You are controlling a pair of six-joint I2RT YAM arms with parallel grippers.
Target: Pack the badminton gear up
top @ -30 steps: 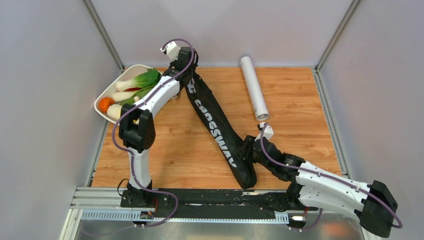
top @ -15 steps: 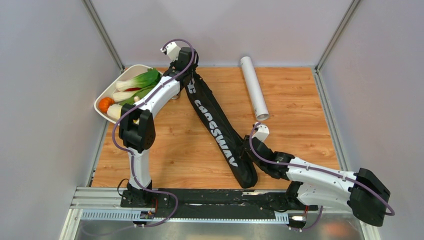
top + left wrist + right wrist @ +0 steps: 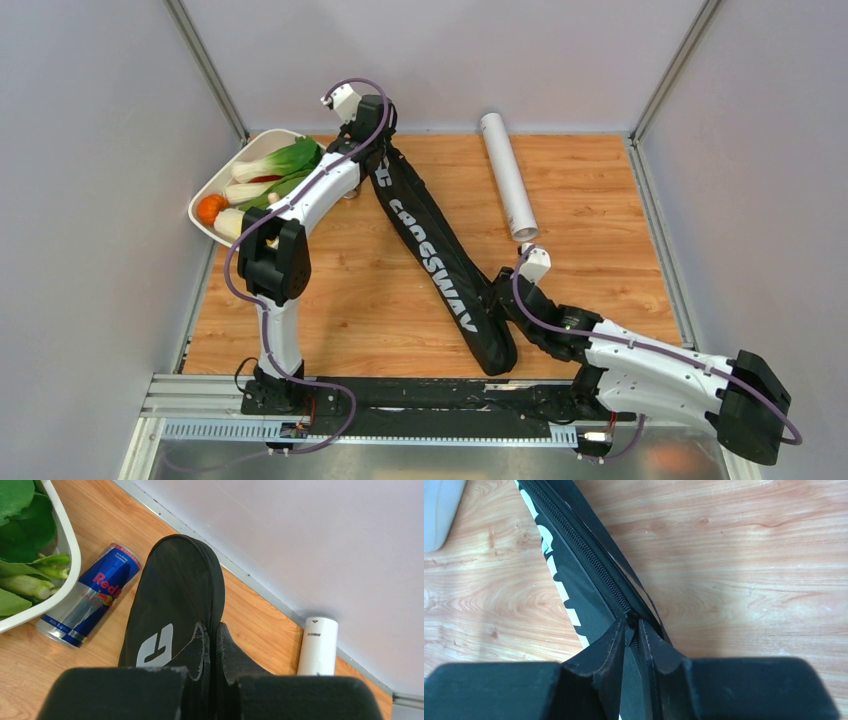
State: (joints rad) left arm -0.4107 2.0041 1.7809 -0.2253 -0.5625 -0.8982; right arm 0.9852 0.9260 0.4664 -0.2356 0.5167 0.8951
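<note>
A: where's the racket bag [image 3: 430, 255]?
B: diagonal across the desk [image 3: 600, 200]; far end held up off it, near the tray [image 3: 215, 190], near end at front centre; CROSSWAY print faces up

A: left gripper [image 3: 210, 631]?
B: clamped on the bag's far end; in the wrist view both fingers pinch the rounded edge of the fabric with no gap between them; white logo patch just left of the pinch

A: right gripper [image 3: 630, 625]?
B: down on the near part of the bag, right on the zip line; jaws almost together with a thin bit of the zip caught between the tips, so it's gripping the bag there; whether that bit is the pull tab or just the seam, can't tell; zip teeth run from the fingertips toward the far end

A: white tube [image 3: 508, 177]?
B: on its side on the desk, right of the bag and apart from it; far end near the back wall; near end close to the right wrist in the top view; nothing gripping it

A: other stuff near the bag?
B: drink can [image 3: 90, 607] on its side, just beside the tray rim, lower than the bag's far end; vegetables [image 3: 280, 165] in the tray, greens plus something orange at the near end
</note>
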